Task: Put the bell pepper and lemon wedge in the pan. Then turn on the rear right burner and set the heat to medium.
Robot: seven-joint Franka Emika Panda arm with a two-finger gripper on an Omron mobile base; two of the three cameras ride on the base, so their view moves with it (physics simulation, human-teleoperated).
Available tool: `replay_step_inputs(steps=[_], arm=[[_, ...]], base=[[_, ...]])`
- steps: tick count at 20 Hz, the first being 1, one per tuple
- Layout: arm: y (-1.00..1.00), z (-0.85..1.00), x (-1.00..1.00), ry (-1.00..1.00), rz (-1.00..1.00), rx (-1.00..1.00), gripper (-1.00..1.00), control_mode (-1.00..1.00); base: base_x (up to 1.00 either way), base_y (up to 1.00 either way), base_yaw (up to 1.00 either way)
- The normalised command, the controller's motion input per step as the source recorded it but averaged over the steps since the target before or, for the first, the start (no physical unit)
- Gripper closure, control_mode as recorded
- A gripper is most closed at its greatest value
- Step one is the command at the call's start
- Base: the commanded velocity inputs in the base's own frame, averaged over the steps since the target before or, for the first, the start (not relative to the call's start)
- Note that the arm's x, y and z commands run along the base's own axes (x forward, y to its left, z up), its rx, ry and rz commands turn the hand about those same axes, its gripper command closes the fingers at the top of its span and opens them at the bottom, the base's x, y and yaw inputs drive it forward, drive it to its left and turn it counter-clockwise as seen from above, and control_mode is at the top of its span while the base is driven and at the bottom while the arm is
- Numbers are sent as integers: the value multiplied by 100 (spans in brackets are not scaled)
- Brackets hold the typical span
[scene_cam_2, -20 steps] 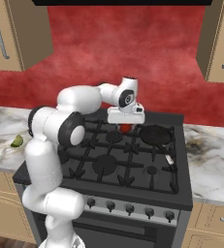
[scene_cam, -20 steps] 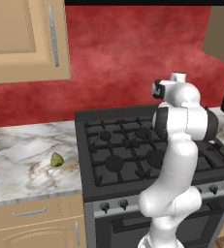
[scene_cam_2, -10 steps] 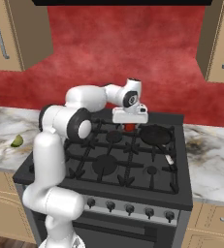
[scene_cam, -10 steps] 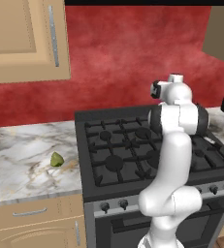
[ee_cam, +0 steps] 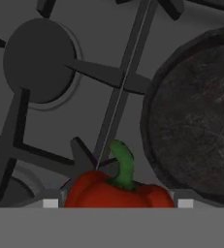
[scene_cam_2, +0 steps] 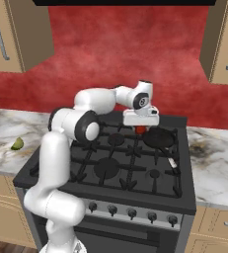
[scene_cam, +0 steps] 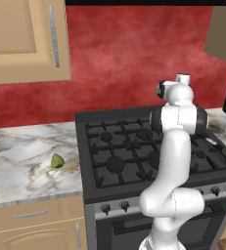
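Simulated kitchen with a black gas stove (scene_cam_2: 135,168) set between marble benches (scene_cam: 21,161). The white arm reaches over the rear of the stove, and its pincer (scene_cam_2: 141,127) hangs just left of the pan (scene_cam_2: 159,137), above the grate.

The bell pepper (ee_cam: 118,191) sits between the pincer's two finger tips. It is glossy red, broad-shouldered and lobed, with a curved green stem rising from its top. In the right base view it shows as a small red spot (scene_cam_2: 141,129) directly under the white hand. The pincer is closed on the pepper, with a tip at each side of the fruit.

The pan is round, shallow and black, its inner surface dull and faintly scratched (ee_cam: 196,121). It rests on the rear right burner, with a thin grey handle running toward the stove's front right. Pepper and pan are close but apart; the pepper is outside the rim.

The lemon wedge (scene_cam: 57,160) lies on the bench left of the stove, well apart from the pan. It is a small yellow-green piece, seen also at the far left of the right base view (scene_cam_2: 18,144).

A row of dark knobs (scene_cam_2: 130,213) lines the stove front.
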Motion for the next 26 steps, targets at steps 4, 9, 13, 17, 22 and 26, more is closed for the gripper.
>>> replay_step_inputs(steps=[4, 9, 13, 17, 22, 26], arm=[[-48, -2, 0, 0, 0, 0, 100, -100], [-47, -21, 6, 1, 0, 0, 100, -100], [-16, -19, 4, 0, 0, 0, 100, -100], [-4, -22, 12, 0, 0, 0, 100, -100], [-1, -9, 27, 0, 0, 0, 100, -100], [0, -1, 29, 0, 0, 0, 100, -100]], base=[[0, 0, 0], [0, 0, 0], [0, 0, 0], [0, 0, 0], [0, 0, 0], [0, 0, 0]])
